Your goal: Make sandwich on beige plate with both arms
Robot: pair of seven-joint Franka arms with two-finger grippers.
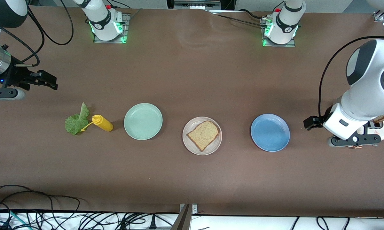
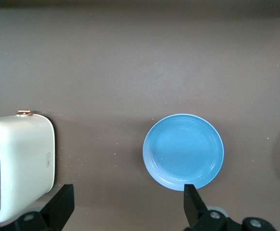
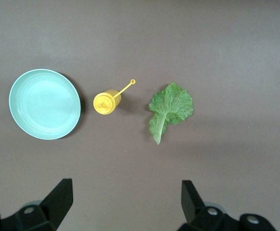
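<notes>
Both pincers wide — left pincer (image 2: 125, 204) near toaster (image 2: 19, 163), right pincer (image 3: 125, 199) over bare table (image 1: 192, 80) edge.

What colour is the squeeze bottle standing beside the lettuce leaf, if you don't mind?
Yellow; the squeeze bottle shows best in the right wrist view.

1. Front view: taken from high across the table (image 1: 192, 179), facing the arm bases along its top edge; the whole tabletop is covered.
2. Left wrist view: aimed straight down from well above; the blue plate (image 2: 183, 151) and a white toaster (image 2: 19, 163) are framed.
3. Right wrist view: aimed straight down from similar height; the mint green plate (image 3: 44, 104), yellow bottle (image 3: 106, 102) and lettuce leaf (image 3: 169, 109) are framed.
4. Overlap: each wrist patch is shared with the front view; no thing is clearly shared between the wrist views.
</notes>
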